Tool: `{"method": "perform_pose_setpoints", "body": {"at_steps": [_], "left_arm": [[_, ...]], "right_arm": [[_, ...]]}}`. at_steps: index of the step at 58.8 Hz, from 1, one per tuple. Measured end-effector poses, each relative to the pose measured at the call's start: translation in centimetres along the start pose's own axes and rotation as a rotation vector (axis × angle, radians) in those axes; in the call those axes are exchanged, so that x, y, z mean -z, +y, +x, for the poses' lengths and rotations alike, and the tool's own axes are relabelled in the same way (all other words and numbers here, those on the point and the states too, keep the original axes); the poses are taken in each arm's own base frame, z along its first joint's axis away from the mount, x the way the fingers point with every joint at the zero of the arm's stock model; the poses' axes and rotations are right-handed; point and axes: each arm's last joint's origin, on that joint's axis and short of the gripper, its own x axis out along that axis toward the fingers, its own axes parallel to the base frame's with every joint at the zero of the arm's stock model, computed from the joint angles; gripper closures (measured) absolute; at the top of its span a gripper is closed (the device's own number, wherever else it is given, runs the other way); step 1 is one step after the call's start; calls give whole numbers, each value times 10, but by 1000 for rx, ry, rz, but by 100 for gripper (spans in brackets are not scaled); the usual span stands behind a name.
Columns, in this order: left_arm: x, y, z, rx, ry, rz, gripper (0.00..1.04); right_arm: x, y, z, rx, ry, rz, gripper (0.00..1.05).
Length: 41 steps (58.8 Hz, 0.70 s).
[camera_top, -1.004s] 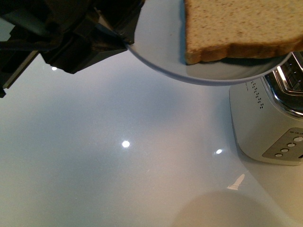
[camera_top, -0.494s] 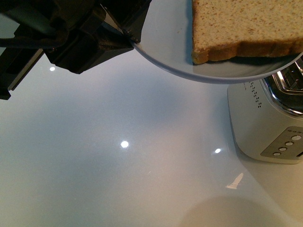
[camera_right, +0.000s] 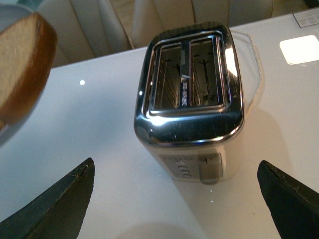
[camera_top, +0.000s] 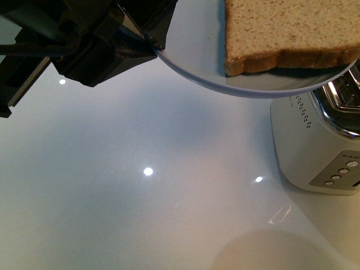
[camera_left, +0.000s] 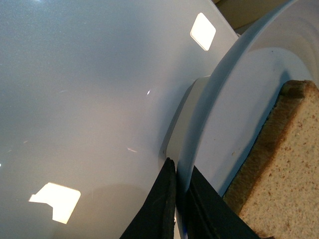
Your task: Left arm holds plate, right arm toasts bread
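Note:
My left gripper (camera_top: 151,45) is shut on the rim of the pale blue-grey plate (camera_top: 197,53) and holds it in the air above the table. The bread (camera_top: 287,31) lies on the plate, tan with a brown crust. In the left wrist view the black jaws (camera_left: 178,199) pinch the plate's rim (camera_left: 219,94), with the bread (camera_left: 284,164) just beyond. My right gripper (camera_right: 182,191) is open and empty above the white table, its fingertips (camera_right: 75,186) wide apart in front of the toaster (camera_right: 189,99). The bread's edge (camera_right: 22,69) shows in the right wrist view.
A white and chrome two-slot toaster (camera_top: 320,140) stands on the glossy white table (camera_top: 140,185), partly under the plate's near edge. Its slots (camera_right: 187,69) are empty and its lever (camera_right: 209,169) faces my right gripper. Pale chairs stand behind the table.
The plate with the bread has stayed almost still with my left gripper over the last second. In the last half second it barely moved.

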Motion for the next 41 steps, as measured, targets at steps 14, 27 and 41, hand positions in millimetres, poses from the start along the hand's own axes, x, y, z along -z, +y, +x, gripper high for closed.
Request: {"method": "perform_pose_setpoints", "body": {"at_steps": [14, 27, 41], "left_arm": [[0, 0, 0, 0, 0, 0, 102], [0, 0, 0, 0, 0, 0, 102], [0, 0, 0, 0, -1, -1, 102]], "right_arm": [[-30, 13, 23, -138, -3, 199, 9], [-27, 37, 54, -257, 44, 316, 9], [-17, 56, 79, -339, 107, 339, 9]]}}
